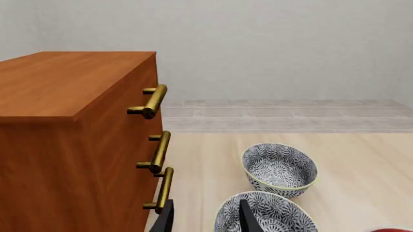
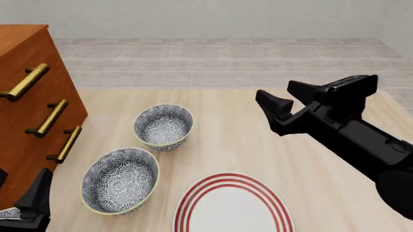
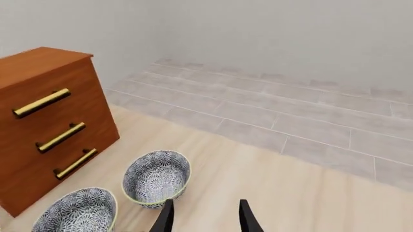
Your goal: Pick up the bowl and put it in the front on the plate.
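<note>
The bowl [image 2: 121, 180] with the dark floral pattern and whitish rim stands at the front left of the table, just left of the plate [image 2: 233, 208]; it also shows as the bowl [image 1: 274, 215] and the bowl [image 3: 76, 211]. The plate is white with red rings and has nothing on it. My left gripper [image 2: 19, 193] is open low at the front left corner, beside the bowl; the left gripper [image 1: 206, 220] has one finger in front of the bowl's rim. My right gripper [image 2: 274, 91] hangs open and empty above the table's right half, as the right gripper [image 3: 205, 220] also shows.
A second patterned bowl [image 2: 164, 126] with a yellowish rim stands behind the first. A tall wooden dresser [image 2: 26, 92] with brass handles fills the left side, close to my left arm. A tiled floor lies beyond the table's far edge.
</note>
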### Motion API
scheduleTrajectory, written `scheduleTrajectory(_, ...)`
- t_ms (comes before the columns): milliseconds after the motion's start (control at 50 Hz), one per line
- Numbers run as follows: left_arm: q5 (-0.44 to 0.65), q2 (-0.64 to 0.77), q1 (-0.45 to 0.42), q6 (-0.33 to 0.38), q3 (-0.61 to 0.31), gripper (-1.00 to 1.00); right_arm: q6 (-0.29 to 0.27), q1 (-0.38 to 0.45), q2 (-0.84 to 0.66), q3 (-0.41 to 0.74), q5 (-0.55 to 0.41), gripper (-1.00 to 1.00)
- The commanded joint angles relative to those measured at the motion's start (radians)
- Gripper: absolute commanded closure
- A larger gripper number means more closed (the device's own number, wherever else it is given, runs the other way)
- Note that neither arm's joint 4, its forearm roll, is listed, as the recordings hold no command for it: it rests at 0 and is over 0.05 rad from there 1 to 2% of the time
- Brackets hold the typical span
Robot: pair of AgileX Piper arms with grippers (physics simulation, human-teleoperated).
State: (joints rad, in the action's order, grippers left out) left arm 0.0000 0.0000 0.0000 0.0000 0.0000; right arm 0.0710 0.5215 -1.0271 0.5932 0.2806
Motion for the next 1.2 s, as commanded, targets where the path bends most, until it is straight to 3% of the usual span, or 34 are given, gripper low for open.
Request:
scheduleTrajectory(20, 0.0, 0.0, 0.0, 0.0, 0.0, -1.0, 0.013, 0.059, -0.159, 0.126, -0.04, -1.0)
scheduleTrajectory(220, 0.0, 0.0, 0.0, 0.0, 0.0, -1.0, 0.021, 0.094, -0.267, 0.26, -0.117, -1.0)
scheduleTrajectory(260, 0.0, 0.0, 0.0, 0.0, 0.0, -1.0, -0.001, 0.1, -0.29, 0.284, -0.132, -1.0)
scheduleTrajectory(300, 0.0, 0.0, 0.0, 0.0, 0.0, -1.0, 0.028, 0.082, -0.349, 0.32, -0.148, -1.0)
scheduleTrajectory(320, 0.0, 0.0, 0.0, 0.0, 0.0, -1.0, -0.002, 0.056, -0.377, 0.341, -0.152, -1.0)
scheduleTrajectory(360, 0.0, 0.0, 0.0, 0.0, 0.0, -1.0, -0.005, 0.067, -0.401, 0.362, -0.168, -1.0)
scheduleTrajectory(560, 0.0, 0.0, 0.0, 0.0, 0.0, -1.0, 0.016, 0.065, -0.508, 0.486, -0.221, -1.0)
scheduleTrajectory(600, 0.0, 0.0, 0.0, 0.0, 0.0, -1.0, -0.008, 0.061, -0.544, 0.526, -0.243, -1.0)
scheduleTrajectory(640, 0.0, 0.0, 0.0, 0.0, 0.0, -1.0, 0.024, 0.049, -0.578, 0.566, -0.253, -1.0)
scheduleTrajectory(720, 0.0, 0.0, 0.0, 0.0, 0.0, -1.0, 0.003, 0.042, -0.636, 0.628, -0.273, -1.0)
scheduleTrajectory(1060, 0.0, 0.0, 0.0, 0.0, 0.0, -1.0, -0.006, 0.014, -0.777, 0.872, -0.38, -1.0)
scheduleTrajectory(1200, 0.0, 0.0, 0.0, 0.0, 0.0, -1.0, 0.003, 0.03, -0.828, 0.924, -0.409, -1.0)
